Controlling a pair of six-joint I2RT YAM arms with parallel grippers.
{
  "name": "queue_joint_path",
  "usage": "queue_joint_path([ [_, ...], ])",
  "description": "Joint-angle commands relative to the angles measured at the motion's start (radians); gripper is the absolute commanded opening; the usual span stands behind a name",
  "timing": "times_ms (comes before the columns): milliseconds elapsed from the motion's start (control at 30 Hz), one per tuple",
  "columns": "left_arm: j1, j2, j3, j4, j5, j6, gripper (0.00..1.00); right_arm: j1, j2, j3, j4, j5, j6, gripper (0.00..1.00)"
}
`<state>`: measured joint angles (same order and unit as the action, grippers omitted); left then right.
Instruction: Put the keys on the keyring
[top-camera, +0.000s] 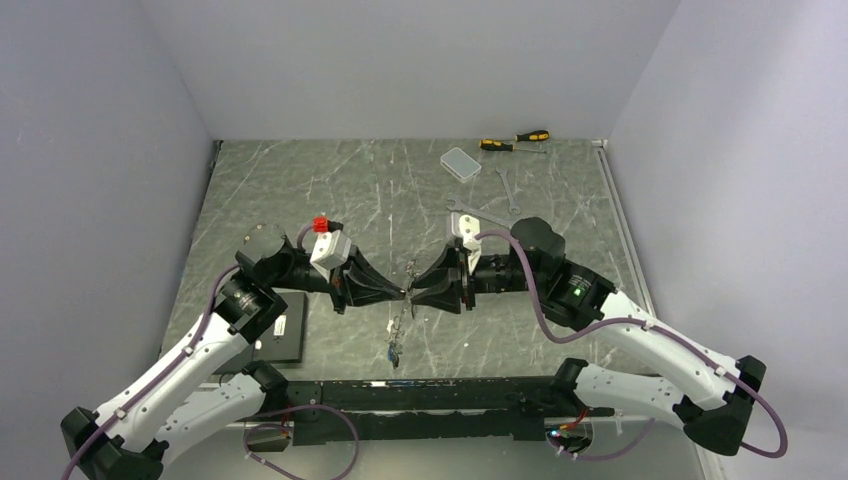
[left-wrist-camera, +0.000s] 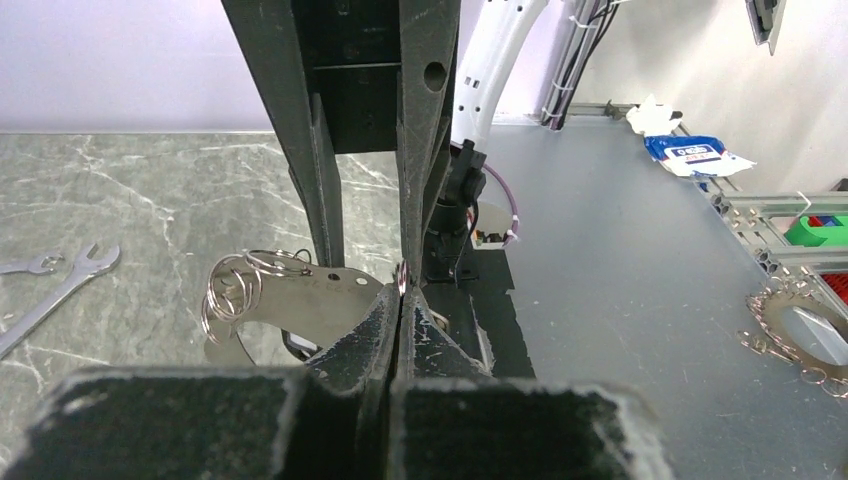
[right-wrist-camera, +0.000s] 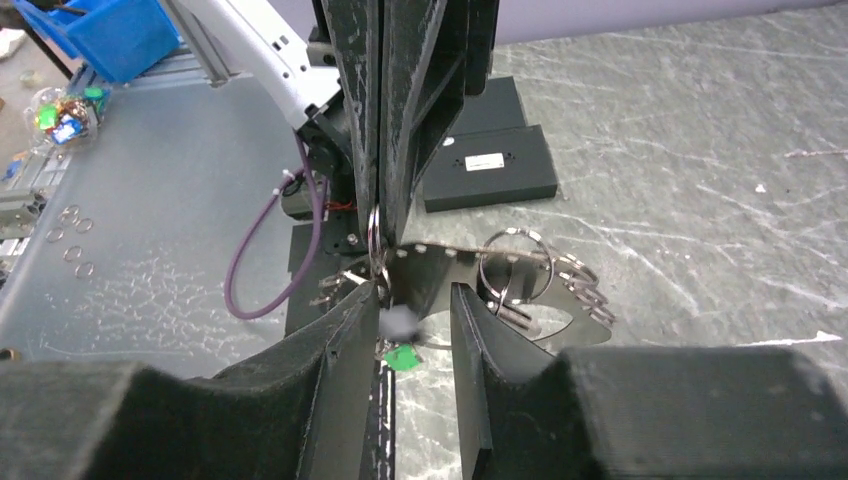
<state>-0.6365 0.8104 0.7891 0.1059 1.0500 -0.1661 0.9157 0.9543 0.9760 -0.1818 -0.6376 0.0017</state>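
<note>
left claw (left-wrist-camera: 400, 296) clenched on keyring (left-wrist-camera: 401, 276), right claw (right-wrist-camera: 415, 293) released, keyring at its 11 o'clock, keys (top-camera: 395, 347) dangling at 6 o'clock

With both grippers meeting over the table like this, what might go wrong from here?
The left gripper pinches the keyring only at its very tips, so a tug may pull it free. The right gripper is open with a green key hanging close by; closing off-target may miss or knock it.

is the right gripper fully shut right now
No, the right wrist view shows a clear gap between the two fingers of the right gripper.
</note>
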Motion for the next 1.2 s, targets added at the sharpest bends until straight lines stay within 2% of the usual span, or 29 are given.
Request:
queue_joint_path([
  [0,0.008,-0.025,0.003,0.093,0.011,-0.033,0.00,-0.010,-0.041,-0.035,0.054,-0.025,0.031,0.35],
  [167,0.011,-0.022,-0.001,0.115,0.016,-0.050,0.00,-0.015,-0.032,-0.041,0.088,-0.047,0.047,0.19],
  [200,0.011,-0.023,-0.001,0.114,0.014,-0.048,0.00,-0.015,-0.032,-0.039,0.090,-0.048,0.049,0.19],
  [267,0.011,-0.024,-0.002,0.113,0.015,-0.050,0.00,-0.017,-0.029,-0.036,0.095,-0.049,0.049,0.25],
  [367,0.011,-0.024,-0.005,0.118,0.016,-0.052,0.00,-0.017,-0.036,-0.036,0.107,-0.042,0.052,0.39],
  [567,0.011,-0.024,-0.008,0.134,0.022,-0.064,0.00,-0.024,-0.052,-0.047,0.160,-0.021,0.070,0.42],
  [700,0.011,-0.027,-0.011,0.142,0.024,-0.070,0.00,-0.026,-0.041,-0.051,0.177,-0.028,0.076,0.36],
  [867,0.011,-0.031,-0.013,0.144,0.021,-0.073,0.00,-0.026,-0.029,-0.051,0.178,-0.041,0.074,0.15],
  [967,0.011,-0.035,-0.014,0.152,0.017,-0.076,0.00,-0.026,-0.033,-0.054,0.175,-0.040,0.072,0.08],
  [1067,0.011,-0.035,-0.020,0.177,0.018,-0.092,0.00,-0.026,-0.039,-0.058,0.172,-0.039,0.074,0.10],
  [1167,0.011,-0.037,-0.020,0.185,0.016,-0.097,0.00,-0.028,-0.041,-0.064,0.167,-0.049,0.077,0.20],
])
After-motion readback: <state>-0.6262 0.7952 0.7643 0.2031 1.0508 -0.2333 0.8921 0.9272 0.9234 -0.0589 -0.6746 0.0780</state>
